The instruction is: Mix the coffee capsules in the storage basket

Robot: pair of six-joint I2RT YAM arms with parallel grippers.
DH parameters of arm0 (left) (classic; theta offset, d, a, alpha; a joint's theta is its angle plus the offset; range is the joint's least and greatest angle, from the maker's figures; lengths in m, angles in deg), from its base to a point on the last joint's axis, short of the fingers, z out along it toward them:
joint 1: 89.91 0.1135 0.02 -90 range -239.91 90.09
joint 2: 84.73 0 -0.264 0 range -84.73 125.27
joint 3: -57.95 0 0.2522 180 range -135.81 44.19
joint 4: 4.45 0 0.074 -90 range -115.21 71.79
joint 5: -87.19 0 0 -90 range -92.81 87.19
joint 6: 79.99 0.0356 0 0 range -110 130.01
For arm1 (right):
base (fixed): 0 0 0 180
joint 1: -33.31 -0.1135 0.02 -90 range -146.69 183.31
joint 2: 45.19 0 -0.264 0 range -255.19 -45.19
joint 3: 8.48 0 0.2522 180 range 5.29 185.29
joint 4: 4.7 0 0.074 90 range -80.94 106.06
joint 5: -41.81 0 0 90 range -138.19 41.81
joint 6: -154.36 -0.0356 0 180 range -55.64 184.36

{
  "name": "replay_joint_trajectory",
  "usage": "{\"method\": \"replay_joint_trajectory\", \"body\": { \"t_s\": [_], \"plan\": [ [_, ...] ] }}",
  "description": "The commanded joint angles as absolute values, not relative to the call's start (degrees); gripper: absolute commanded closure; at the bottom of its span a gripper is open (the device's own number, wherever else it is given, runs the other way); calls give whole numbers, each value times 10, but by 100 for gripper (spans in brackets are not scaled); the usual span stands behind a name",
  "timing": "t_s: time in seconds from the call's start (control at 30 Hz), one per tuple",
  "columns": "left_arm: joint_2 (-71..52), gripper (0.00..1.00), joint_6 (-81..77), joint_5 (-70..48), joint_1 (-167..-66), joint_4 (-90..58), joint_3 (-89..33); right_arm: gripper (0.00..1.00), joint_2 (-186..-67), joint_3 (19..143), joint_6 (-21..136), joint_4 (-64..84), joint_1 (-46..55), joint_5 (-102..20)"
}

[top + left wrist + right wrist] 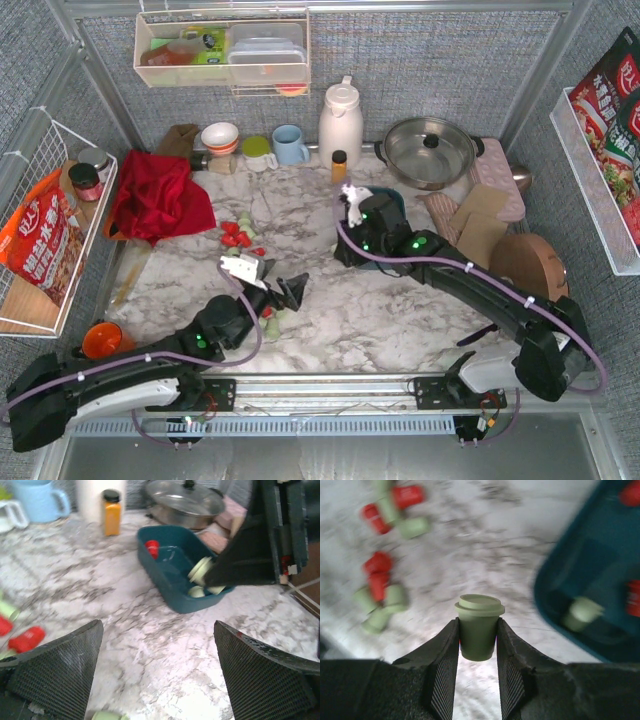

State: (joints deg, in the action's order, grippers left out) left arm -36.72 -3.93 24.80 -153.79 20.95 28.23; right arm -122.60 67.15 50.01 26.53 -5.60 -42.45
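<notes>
1. One dark teal storage basket (167, 587), rectangular with rounded corners and solid walls, sits toward the back of the marble-patterned bench (400, 320), just in front of the lidded pan (430, 150); seen from above, the right arm (480, 285) covers most of it
2. Inside it, the left wrist view shows one red capsule (152, 547) at the far end and at least two mint green capsules (196, 591) at the near end
3. Loose coffee capsules (235, 235) lie in clusters left of centre, well apart from the basket; the blurred right wrist view gives about four red and six mint
4. Right gripper (478, 632): jaws narrow, clamped on one upright mint capsule (479, 611), flanged rim uppermost, just beside the basket's rim
5. Left gripper (157, 627): jaws wide, nothing between them, high over the bench near the loose capsules
</notes>
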Motion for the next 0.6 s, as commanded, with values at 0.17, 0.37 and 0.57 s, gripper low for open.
{"method": "replay_joint_trajectory", "body": {
  "t_s": [0.17,0.37,0.57],
  "plan": [
    [-450,1,-332,446,-1537,-165,252,83,-1272,608,482,111,51,-636],
    [-472,1,-518,431,-1536,-349,255,52,-1359,658,463,128,99,-606],
    [-441,1,-635,404,-1535,-433,270,34,-1378,668,472,145,102,-585]
  ]
}}
